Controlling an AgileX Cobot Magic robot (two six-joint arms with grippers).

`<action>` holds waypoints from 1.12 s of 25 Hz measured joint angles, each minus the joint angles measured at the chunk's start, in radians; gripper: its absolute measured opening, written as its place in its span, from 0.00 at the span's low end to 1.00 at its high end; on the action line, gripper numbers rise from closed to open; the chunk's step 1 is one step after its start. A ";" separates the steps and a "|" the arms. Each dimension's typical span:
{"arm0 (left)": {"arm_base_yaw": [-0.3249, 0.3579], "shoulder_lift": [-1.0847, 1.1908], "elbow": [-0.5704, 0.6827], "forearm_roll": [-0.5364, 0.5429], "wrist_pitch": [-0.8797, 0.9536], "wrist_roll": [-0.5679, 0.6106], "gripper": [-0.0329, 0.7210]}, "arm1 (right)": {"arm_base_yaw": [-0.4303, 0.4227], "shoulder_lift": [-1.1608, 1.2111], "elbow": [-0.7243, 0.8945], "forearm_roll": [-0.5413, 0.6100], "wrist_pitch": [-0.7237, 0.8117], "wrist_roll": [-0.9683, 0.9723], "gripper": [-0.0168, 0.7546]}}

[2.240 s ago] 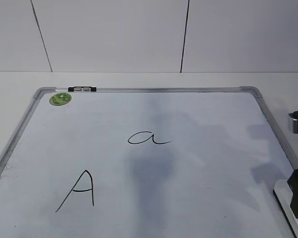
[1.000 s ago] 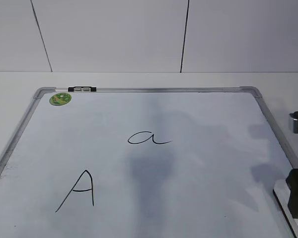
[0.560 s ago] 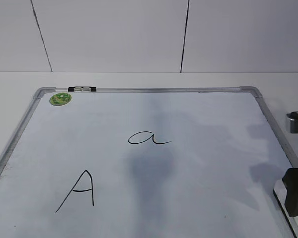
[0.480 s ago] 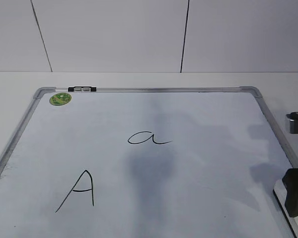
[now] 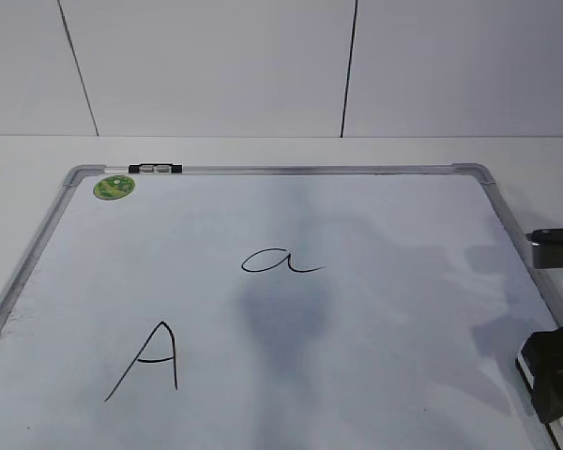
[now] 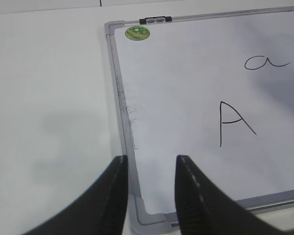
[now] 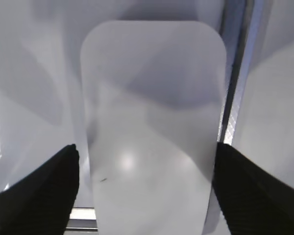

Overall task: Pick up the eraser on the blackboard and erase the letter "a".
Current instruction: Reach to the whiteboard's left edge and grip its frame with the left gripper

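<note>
The blackboard is a white board with a silver frame lying flat on the table. The cursive letter "a" sits near its middle and also shows in the left wrist view. The white eraser lies on the board beside its right frame rail. My right gripper is open, with one black finger on each long side of the eraser. In the exterior view this gripper hides most of the eraser at the board's right edge. My left gripper is open and empty above the board's near left corner.
A larger capital "A" is drawn front left of the "a". A green round sticker and a small black clip sit at the far left corner. The frame rail runs just right of the eraser. White table surrounds the board.
My right gripper has moved a little lower, its fingers coming down around the eraser. The letters and the board are unchanged.
</note>
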 joint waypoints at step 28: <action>0.000 0.000 0.000 0.000 0.000 0.000 0.37 | 0.000 0.044 0.000 -0.015 -0.021 0.000 0.77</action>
